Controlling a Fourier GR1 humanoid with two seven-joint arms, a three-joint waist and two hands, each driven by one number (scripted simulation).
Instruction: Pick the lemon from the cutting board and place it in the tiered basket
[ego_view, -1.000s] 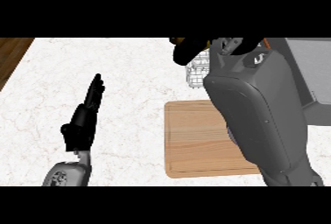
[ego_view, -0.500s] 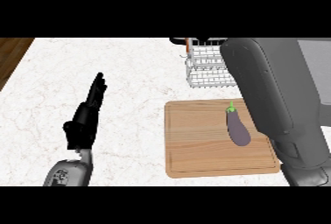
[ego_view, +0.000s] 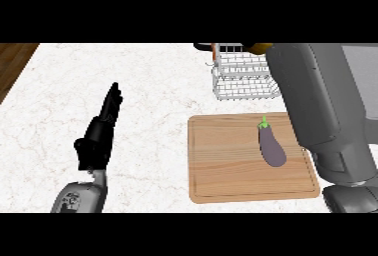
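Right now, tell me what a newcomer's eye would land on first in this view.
The big grey right forearm fills the view's right side and stretches up to the wire tiered basket at the top. Below the basket, a purple eggplant lies on the wooden cutting board, and no lemon shows there. The black left hand rests open at the left, fingers up.

Lighting is bright and even across the whole frame. The white marbled desk (ego_view: 162, 80) reads pale and uniform from the upper left to the lower centre. The cutting board (ego_view: 221, 170) shows 1 flat, consistent wood tone. The grey right forearm (ego_view: 317, 100) carries soft shading across its curved surface. The left hand (ego_view: 97, 140) registers as a near-black mass with little surface tone.
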